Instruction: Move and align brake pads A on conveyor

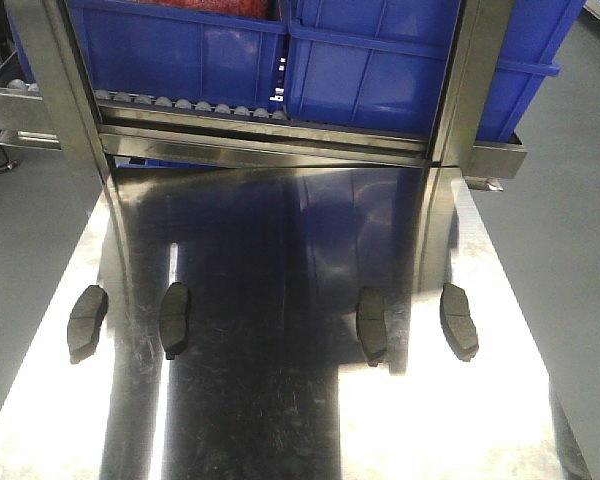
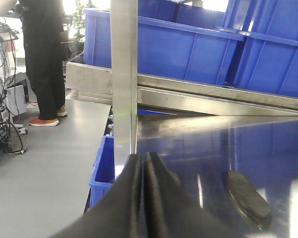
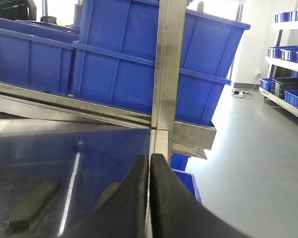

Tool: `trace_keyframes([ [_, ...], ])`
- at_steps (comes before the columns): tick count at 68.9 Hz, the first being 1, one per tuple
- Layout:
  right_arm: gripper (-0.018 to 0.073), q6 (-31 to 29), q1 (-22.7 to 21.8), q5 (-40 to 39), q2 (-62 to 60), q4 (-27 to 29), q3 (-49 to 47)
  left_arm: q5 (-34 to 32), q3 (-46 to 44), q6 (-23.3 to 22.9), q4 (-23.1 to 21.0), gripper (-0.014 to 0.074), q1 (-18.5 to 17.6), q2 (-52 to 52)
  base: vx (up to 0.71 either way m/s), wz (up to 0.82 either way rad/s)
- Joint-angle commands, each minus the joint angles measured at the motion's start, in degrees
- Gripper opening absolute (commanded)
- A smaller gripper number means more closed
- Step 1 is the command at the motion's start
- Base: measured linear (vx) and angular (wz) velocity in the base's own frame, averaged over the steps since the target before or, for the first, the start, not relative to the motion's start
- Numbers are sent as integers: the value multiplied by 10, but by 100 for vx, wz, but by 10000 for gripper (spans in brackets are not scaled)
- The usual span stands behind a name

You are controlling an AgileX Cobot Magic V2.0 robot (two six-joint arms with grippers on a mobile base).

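Brake pads A (image 1: pixel 174 318) are lying flat in a row across the shiny steel counter (image 1: pixel 280 430), 2 per side, w/ a wide gap btwn the pairs. L jaws and R jaws are both sitting pressed together, gripping nothing, w/ pads lying ahead of each. Blue bins (image 1: pixel 380 60) are sitting on the rack behind.

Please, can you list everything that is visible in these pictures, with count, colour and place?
steel tabletop: one, shiny silver, foreground.
brake pads: four, dark grey, in a row across the tabletop.
blue bins: several, blue, on the steel rack behind the tabletop.
person: one, black clothes, red shoes, standing on the grey floor, left wrist view.
left gripper: one, black, jaws shut.
right gripper: one, black, jaws shut.
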Motion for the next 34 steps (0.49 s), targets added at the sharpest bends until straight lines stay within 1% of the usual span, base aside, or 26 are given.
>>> trace_keyframes([
  [1, -10, -5, -3, -39, -4, -2, 2, -43, 14, 0, -6, -6, 0, -8, 0, 0],
  [34, -10, -5, -3, -39, -4, -2, 2, -43, 14, 0, -6, -6, 0, -8, 0, 0],
])
